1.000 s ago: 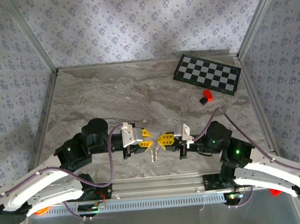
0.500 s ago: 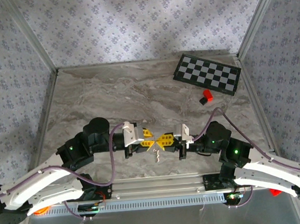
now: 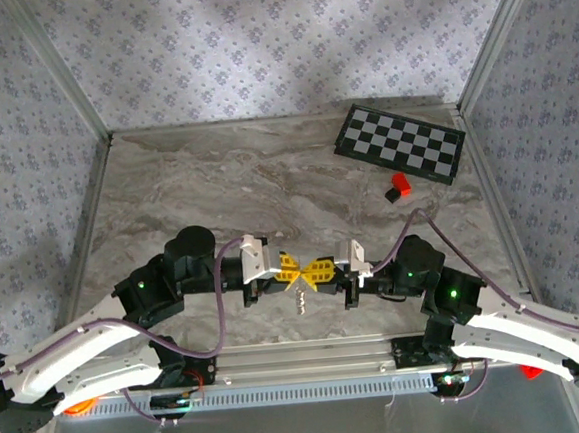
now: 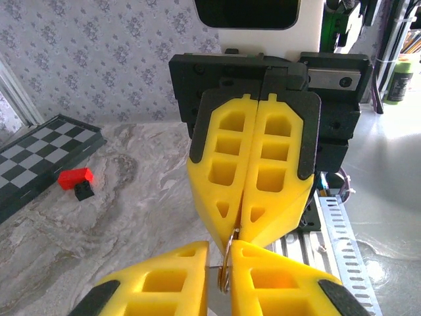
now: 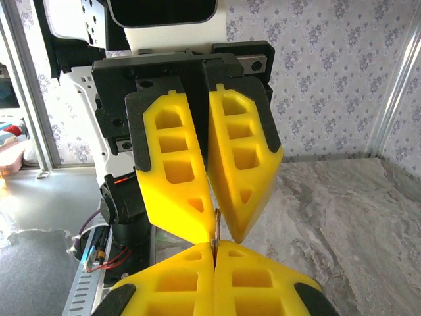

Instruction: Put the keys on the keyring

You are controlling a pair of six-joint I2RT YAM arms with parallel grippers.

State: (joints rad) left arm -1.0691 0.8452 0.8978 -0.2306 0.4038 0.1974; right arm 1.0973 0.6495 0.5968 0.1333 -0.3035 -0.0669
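My two grippers meet tip to tip well above the near middle of the table. The right gripper (image 5: 214, 245) (image 3: 308, 272) is shut on the keyring (image 5: 216, 224), a thin metal ring standing on edge. The left gripper (image 4: 220, 245) (image 3: 295, 269) straddles the same keyring (image 4: 225, 268); its jaws stand a little apart, and the ring rests against one yellow finger (image 4: 263, 263). Small silvery pieces (image 3: 298, 298) hang below the fingertips. They are too small to tell the keys from chain.
A black-and-white checkerboard (image 3: 399, 144) lies at the back right, with a red block (image 3: 400, 182) and a small black piece (image 3: 392, 195) in front of it. A metal rail (image 3: 311, 360) runs along the near edge under the arms.
The left gripper has barely moved, and its jaws have narrowed around the ring. The right gripper has stayed put, shut.
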